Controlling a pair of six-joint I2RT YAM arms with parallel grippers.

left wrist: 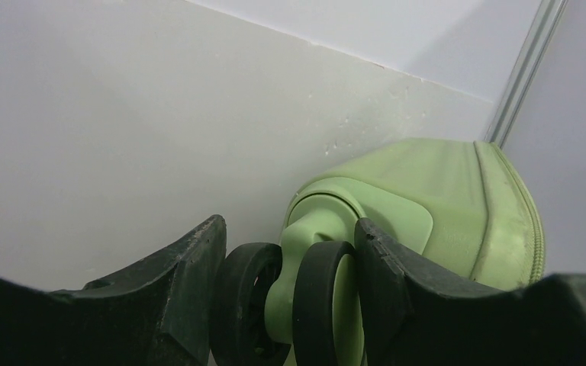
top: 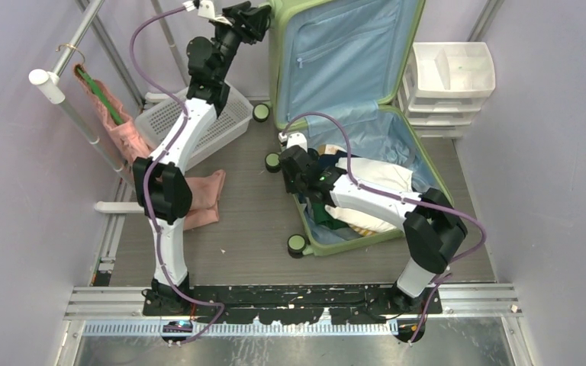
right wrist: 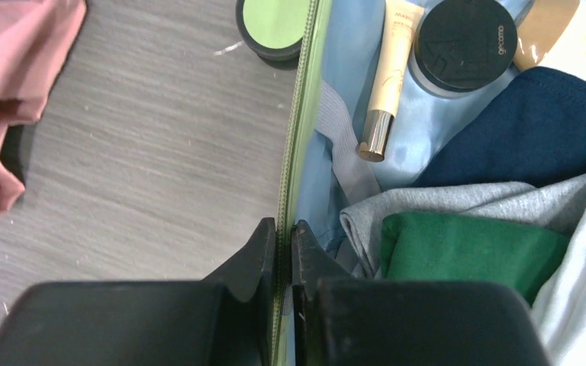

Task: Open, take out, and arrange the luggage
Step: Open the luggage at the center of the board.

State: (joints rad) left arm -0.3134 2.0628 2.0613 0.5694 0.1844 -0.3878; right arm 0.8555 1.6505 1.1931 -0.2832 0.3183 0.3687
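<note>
Luggage (top: 343, 69) open, lid upright. Right gripper (right wrist: 284, 229) is pressed together, pinching the lower shell's rim (right wrist: 296, 114), with clothes just to its right. Left gripper (left wrist: 290, 255) clamps a lid wheel (left wrist: 320, 305).

Risk: the wheel turns and slips out, and the lid drops onto the right arm.

Grey wood-grain bench (right wrist: 145, 152). Pale walls (left wrist: 122, 114) stand close.
</note>
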